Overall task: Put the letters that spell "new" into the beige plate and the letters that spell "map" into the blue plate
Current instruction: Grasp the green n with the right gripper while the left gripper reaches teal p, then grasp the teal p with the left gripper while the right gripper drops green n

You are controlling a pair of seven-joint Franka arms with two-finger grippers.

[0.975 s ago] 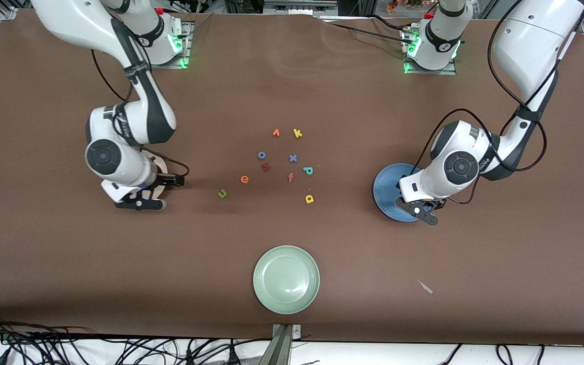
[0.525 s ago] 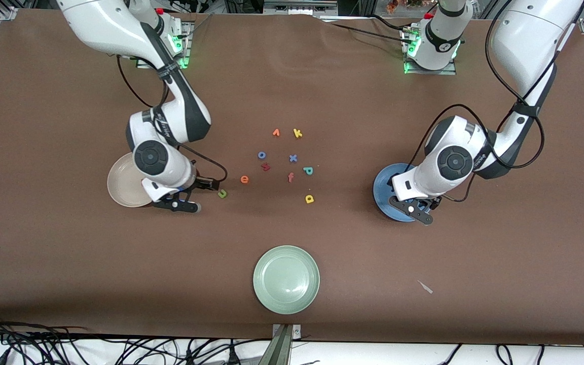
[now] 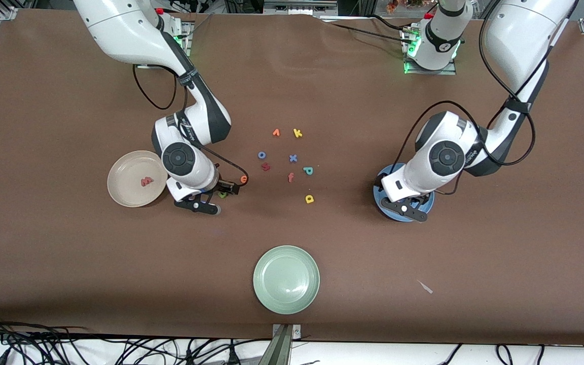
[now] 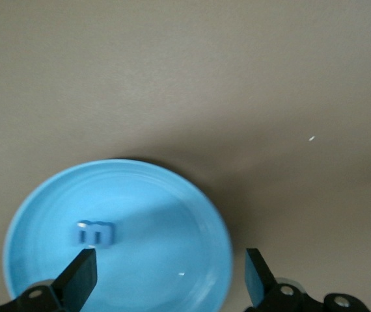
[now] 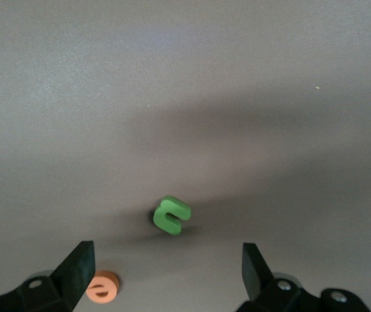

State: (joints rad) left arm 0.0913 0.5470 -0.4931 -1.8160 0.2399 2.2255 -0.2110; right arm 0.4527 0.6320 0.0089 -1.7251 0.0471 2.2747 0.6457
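Tabletop: both end effectors (image 3: 211, 198) (image 3: 407, 205) wide open, empty.

blue plate (image 3: 379, 200) largely hidden under left arm, green n (image 3: 222, 194) and orange e (image 3: 244, 179) partly covered by right arm

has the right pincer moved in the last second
Yes. The right pincer has travelled from over the beige plate toward the letter cluster, and is now open above the green n.
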